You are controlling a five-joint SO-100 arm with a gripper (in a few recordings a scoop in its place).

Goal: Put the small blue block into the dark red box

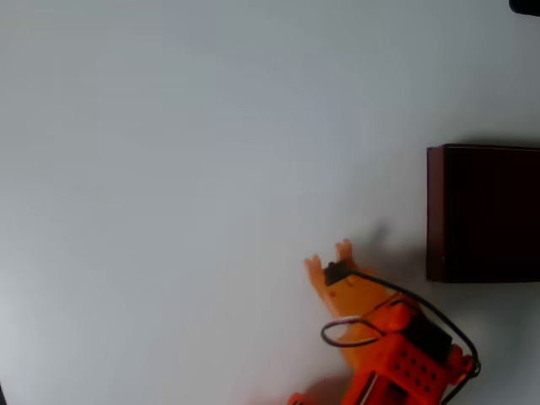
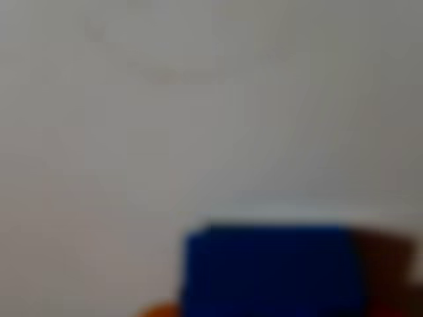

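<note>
In the wrist view the small blue block (image 2: 271,271) looms large and blurred at the bottom edge. It sits between an orange finger (image 2: 158,310) on its left and a dark, shadowed finger on its right. The overhead view shows my orange gripper (image 1: 329,257) low over the white table at lower right of centre, its fingertips pointing up and to the left, and the block is hidden under it there. The dark red box (image 1: 485,213) stands at the right edge, open side up, a short way to the right of the gripper and slightly above it in the picture.
The white table (image 1: 169,169) stretches bare to the left and above the gripper. My arm's orange body (image 1: 405,359) and a black cable (image 1: 422,308) fill the lower right corner. A small dark object (image 1: 527,6) shows at the top right corner.
</note>
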